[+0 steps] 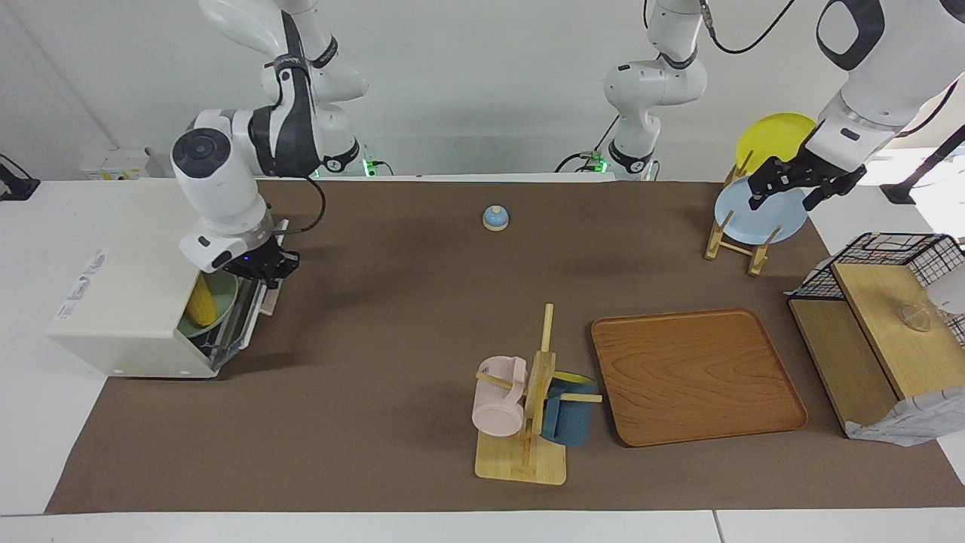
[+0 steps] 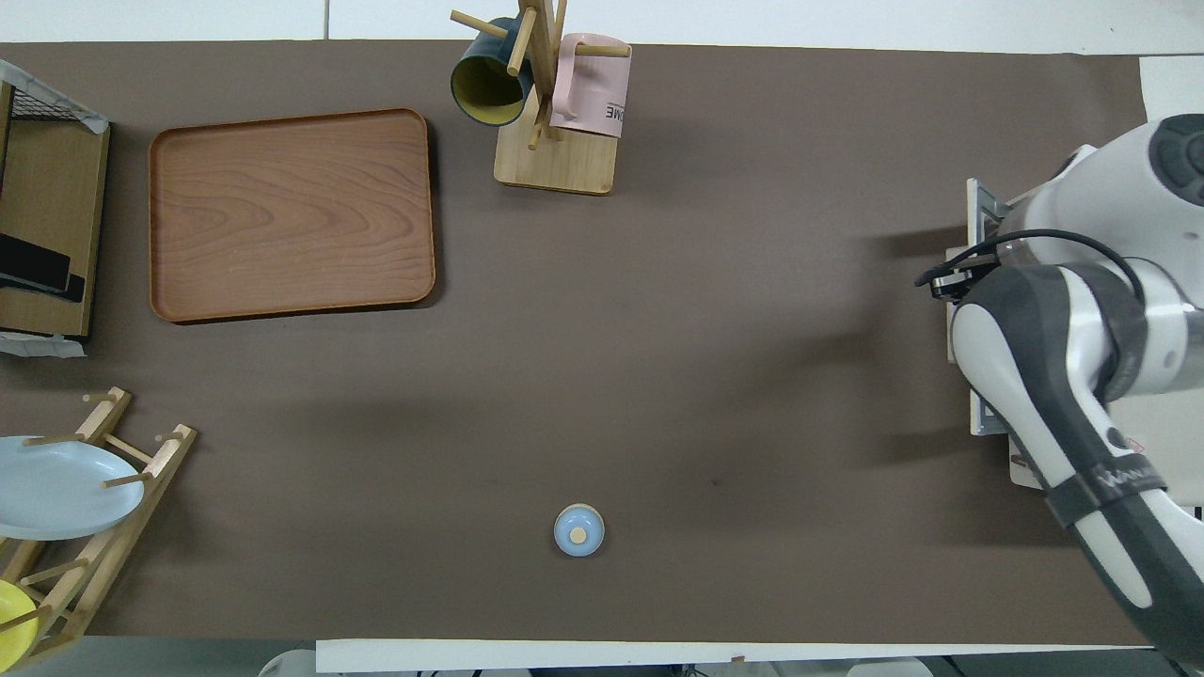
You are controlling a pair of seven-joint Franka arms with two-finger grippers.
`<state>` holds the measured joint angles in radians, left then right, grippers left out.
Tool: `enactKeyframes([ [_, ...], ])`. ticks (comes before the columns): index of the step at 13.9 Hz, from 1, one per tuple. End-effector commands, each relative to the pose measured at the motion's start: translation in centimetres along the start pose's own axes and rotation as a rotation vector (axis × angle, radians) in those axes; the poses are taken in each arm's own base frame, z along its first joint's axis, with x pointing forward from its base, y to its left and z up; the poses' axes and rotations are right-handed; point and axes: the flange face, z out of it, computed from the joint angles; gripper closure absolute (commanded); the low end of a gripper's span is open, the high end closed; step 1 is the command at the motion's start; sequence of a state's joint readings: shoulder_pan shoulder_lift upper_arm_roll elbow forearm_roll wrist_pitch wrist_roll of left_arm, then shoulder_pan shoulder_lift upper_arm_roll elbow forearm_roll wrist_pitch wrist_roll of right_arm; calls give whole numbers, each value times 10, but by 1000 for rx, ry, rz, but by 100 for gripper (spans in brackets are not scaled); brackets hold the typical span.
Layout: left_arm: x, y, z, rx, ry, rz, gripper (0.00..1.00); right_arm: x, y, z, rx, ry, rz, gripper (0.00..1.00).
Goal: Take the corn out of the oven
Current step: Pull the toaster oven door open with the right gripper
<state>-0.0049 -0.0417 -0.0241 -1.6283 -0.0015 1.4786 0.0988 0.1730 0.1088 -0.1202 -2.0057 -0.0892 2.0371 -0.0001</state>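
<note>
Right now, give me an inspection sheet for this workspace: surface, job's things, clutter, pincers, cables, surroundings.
Surface: brown mat on a white table.
Job's things: corn lies in a green dish inside the oven, door open.
Clutter: wooden tray; mug rack with pink mug and blue mug; bell; plate rack with blue plate and yellow plate; wire basket.
Pincers: right pincer at the oven mouth above the dish; left pincer waits by the wire basket.
Cables: black cable on the right arm.
Surroundings: white wall.
</note>
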Motion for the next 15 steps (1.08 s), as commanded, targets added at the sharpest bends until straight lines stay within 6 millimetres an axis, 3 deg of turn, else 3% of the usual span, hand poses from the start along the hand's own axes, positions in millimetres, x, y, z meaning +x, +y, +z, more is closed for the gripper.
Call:
enactKeyframes([
  [1,-12,-7,-2,11,-13,-16,0,23,15,44,-24,21,19,100],
  [6,-12,-7,2,12,-1,-16,0,33,-6,72,4,21,53,100],
  [7,-12,-7,2,12,-1,-16,0,35,-21,68,12,29,42,99],
  [9,-12,-7,2,12,-1,-16,0,41,-36,56,24,39,65,83],
  [10,-12,-7,1,12,1,-16,0,43,-37,45,23,32,68,69],
  [12,-12,-7,2,12,-1,-16,0,38,-31,15,26,24,76,52],
  [13,-12,-7,2,12,-2,-14,0,28,-22,2,31,-1,90,51],
  [15,-12,-7,2,12,-1,-16,0,14,-2,3,33,-77,130,51],
])
